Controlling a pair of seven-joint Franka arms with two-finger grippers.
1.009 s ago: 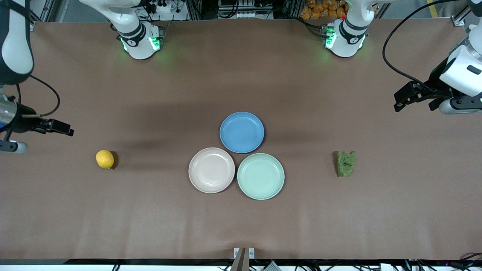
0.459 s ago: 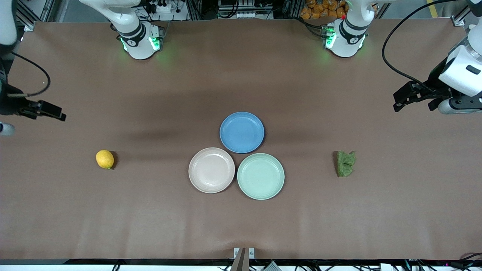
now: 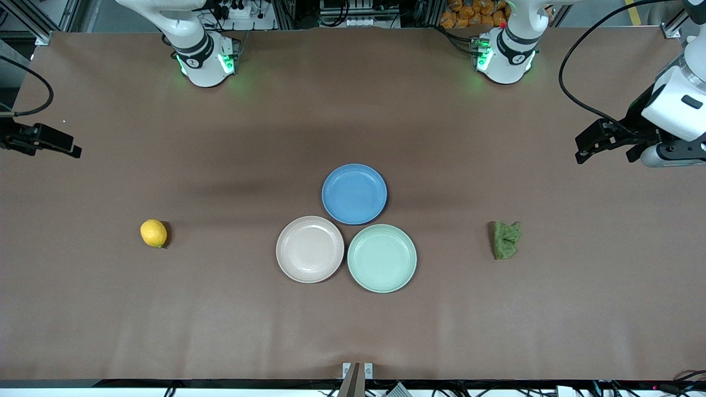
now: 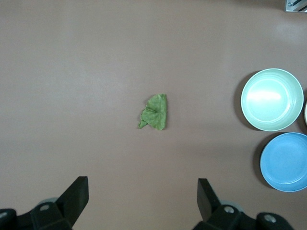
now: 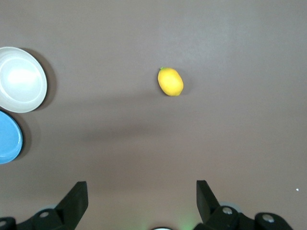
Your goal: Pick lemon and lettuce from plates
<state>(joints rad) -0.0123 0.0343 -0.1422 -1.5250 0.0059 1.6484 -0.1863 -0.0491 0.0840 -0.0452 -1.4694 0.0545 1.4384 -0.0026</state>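
Note:
The yellow lemon [image 3: 153, 233] [image 5: 170, 81] lies on the bare table toward the right arm's end, off the plates. Toward the left arm's end, the green lettuce [image 3: 506, 239] [image 4: 154, 112] also lies on the table. The beige-pink plate [image 3: 310, 249] [image 5: 19, 79] and the mint plate [image 3: 381, 258] [image 4: 272, 99] sit side by side mid-table, both empty. My right gripper [image 3: 69, 148] [image 5: 141, 187] hangs open, high over the table's end, apart from the lemon. My left gripper [image 3: 586, 149] [image 4: 142, 184] hangs open high above the table, apart from the lettuce.
A blue plate [image 3: 354, 193] [image 4: 287, 162] sits empty, touching the two other plates and farther from the front camera. The arms' bases [image 3: 205, 60] [image 3: 504, 55] stand along the table's back edge. A small bracket [image 3: 357, 370] sits at the front edge.
The right arm has drawn back toward its end of the table, away from the lemon, and most of it has left the front view. The left arm has barely moved.

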